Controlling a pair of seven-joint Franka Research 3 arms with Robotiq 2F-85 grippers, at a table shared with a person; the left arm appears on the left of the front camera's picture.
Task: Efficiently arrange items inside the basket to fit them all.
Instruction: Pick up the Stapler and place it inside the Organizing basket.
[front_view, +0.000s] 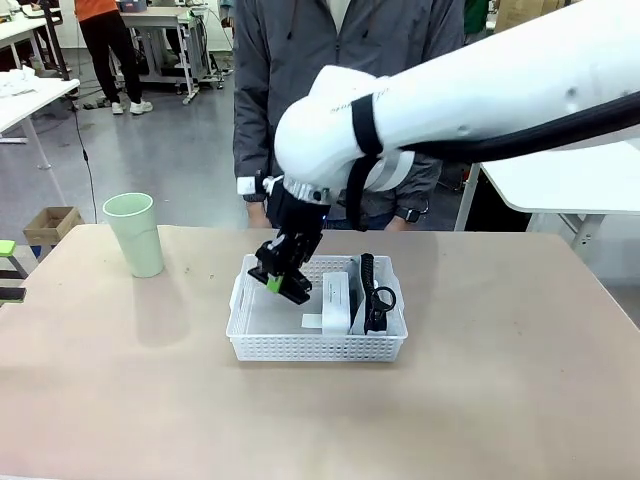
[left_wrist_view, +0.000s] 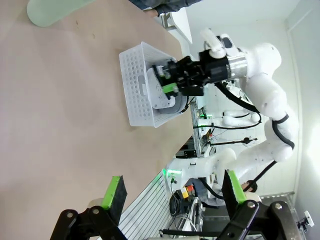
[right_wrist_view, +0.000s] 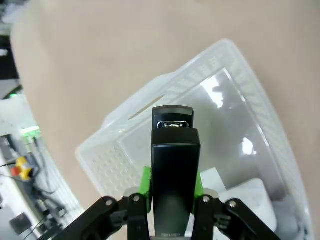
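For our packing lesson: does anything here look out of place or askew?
Only the cup looks out of place: it stands upright on the table, well apart from the basket. The box inside stands on edge.

Right arm (front_view: 480, 90) reaching in from the right across the middle, wrist bent downward, right gripper (front_view: 283, 281) pointing down, clamped on a black stapler (right_wrist_view: 174, 150), left gripper (left_wrist_view: 172, 189) spread wide, holding nothing

**Basket half packed, stapler held above**

White lattice basket (front_view: 300, 348) sits mid-table (front_view: 520, 400). At its right end a white box (front_view: 335, 293) stands on edge beside the pouch (front_view: 372, 298). The black stapler (right_wrist_view: 172, 160), clamped in the right gripper (front_view: 283, 280), hangs over the bare left end. The green cup (front_view: 135, 233) stands upright, well left.
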